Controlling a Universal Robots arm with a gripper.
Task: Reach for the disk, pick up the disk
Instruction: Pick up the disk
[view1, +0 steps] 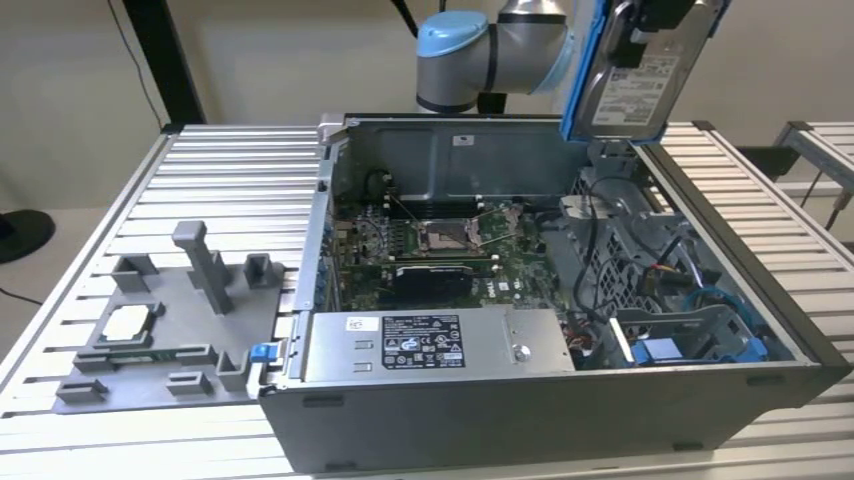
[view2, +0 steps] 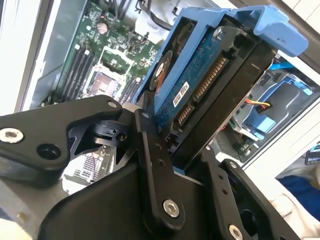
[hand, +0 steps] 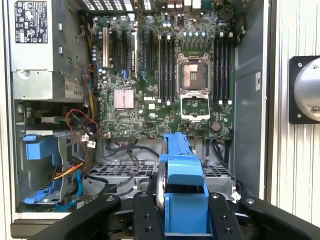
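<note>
The disk (view1: 638, 85), a silver-grey drive with a white label in a bright blue bracket, hangs upright above the back right corner of the open computer case (view1: 534, 420). My gripper (view1: 661, 18) is shut on its upper end. In both wrist views the black fingers (hand: 145, 217) clamp the disk from either side. Its blue bracket (hand: 183, 172) faces the first wrist view. Its blue circuit side and connector (view2: 200, 82) face the second wrist view. The disk is clear of the case, well above the motherboard (view1: 427, 240).
A big grey box with a black-white label (view1: 434, 345) sits at the case front. A blue drive bay with cables (view1: 687, 345) lies at the case's right. A grey fixture holding a small white-silver chip (view1: 130, 322) stands on the slatted table (view1: 227, 180) at the exterior view's left.
</note>
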